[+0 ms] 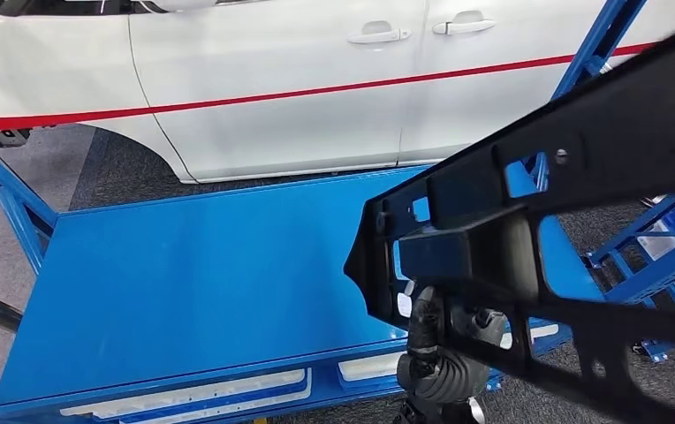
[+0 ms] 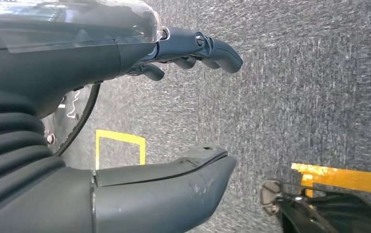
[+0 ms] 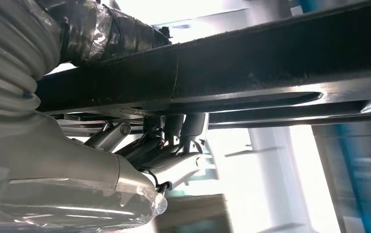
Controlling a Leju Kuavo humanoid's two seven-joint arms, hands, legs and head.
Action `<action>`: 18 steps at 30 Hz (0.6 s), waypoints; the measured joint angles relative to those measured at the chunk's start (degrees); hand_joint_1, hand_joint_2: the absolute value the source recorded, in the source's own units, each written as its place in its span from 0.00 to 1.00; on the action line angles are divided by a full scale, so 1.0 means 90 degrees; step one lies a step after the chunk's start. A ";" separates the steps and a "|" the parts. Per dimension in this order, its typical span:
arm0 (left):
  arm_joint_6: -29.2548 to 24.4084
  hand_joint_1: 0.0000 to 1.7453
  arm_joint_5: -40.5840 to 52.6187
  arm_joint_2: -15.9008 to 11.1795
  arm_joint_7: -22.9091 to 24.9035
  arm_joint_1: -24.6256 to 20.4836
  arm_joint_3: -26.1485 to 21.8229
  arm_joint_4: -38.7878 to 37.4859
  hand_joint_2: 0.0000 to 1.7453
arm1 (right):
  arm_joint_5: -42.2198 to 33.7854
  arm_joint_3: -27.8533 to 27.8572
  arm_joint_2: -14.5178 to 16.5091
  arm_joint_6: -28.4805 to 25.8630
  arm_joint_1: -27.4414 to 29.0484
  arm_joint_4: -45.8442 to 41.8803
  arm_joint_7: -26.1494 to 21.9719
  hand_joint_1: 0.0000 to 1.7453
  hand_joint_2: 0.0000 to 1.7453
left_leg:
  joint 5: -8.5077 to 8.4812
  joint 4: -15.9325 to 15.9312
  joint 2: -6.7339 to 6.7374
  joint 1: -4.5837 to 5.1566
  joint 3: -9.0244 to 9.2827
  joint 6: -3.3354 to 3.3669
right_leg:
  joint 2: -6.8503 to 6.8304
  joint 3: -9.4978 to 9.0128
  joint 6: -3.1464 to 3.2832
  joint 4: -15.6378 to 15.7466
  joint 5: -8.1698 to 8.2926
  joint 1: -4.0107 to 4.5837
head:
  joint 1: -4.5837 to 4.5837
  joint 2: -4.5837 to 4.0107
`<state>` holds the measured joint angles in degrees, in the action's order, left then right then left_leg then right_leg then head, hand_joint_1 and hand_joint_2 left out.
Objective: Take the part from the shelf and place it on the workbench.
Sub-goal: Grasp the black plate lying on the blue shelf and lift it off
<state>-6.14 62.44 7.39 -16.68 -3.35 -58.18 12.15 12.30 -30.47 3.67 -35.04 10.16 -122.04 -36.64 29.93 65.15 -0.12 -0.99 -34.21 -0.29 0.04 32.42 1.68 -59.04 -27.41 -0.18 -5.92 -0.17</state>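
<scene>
A large black plastic frame part [image 1: 572,203] with several cut-outs hangs in the air over the right end of the blue workbench [image 1: 201,274]. My right hand [image 1: 444,340] grips it from below near its lower left end. In the right wrist view the fingers [image 3: 174,133] curl around a black bar of the part [image 3: 271,63]. My left hand [image 2: 193,111] hangs over grey floor, its fingers apart and nothing between them.
A white car [image 1: 299,79] with a red stripe stands just beyond the bench. Blue rack posts [image 1: 16,208] rise at the bench's left, and a blue shelf frame [image 1: 661,252] stands at the right. Yellow floor markings [image 2: 341,177] lie below my left hand.
</scene>
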 joint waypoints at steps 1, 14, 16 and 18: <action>-0.0013 0.00 -0.0010 0.0001 0.0015 -0.0009 -0.0030 0.0000 1.00 | -0.0074 0.0026 -0.0014 0.0115 0.0077 0.0053 0.0035 1.00 1.00 | -0.0144 -0.0380 -0.0003 0.0020 0.0173 0.0038 | 0.0004 0.0009 -0.0017 -0.0014 -0.0002 0.0010 | 0.0000 0.0001; -0.0024 0.00 0.0027 0.0058 0.0141 -0.0021 -0.0268 0.0000 1.00 | 0.0099 0.0431 -0.0018 0.1200 0.0611 0.0649 -0.0189 1.00 1.00 | -0.0629 -0.0798 0.0065 0.0014 -0.0078 0.0257 | 0.0007 0.0198 -0.0372 -0.1215 -0.0826 -0.0108 | -0.0008 0.0001; -0.0015 0.00 0.0017 0.0072 0.0163 -0.0025 -0.0282 0.0000 1.00 | 0.0098 0.0457 -0.0021 0.1271 0.0640 0.0696 -0.0201 1.00 1.00 | -0.0679 -0.0733 0.0060 0.0009 -0.0171 0.0197 | 0.0006 -0.0367 -0.0374 -0.0335 -0.0558 -0.0119 | -0.0007 0.0001; -0.0009 0.00 0.0002 0.0078 0.0185 -0.0030 -0.0302 0.0000 1.00 | 0.0043 0.0484 -0.0027 0.1338 0.0665 0.0743 -0.0251 1.00 1.00 | -0.0739 -0.0699 0.0053 0.0013 -0.0212 0.0111 | 0.0022 -0.0583 -0.0324 0.0083 -0.0459 -0.0084 | -0.0007 0.0001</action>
<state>-6.22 62.45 8.09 -15.01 -3.62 -60.90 12.15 12.69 -26.12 3.43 -23.00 16.15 -115.36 -38.90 23.28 58.87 0.36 -0.88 -36.12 0.70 0.24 27.17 -1.24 -58.29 -31.53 -0.94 -5.98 -0.16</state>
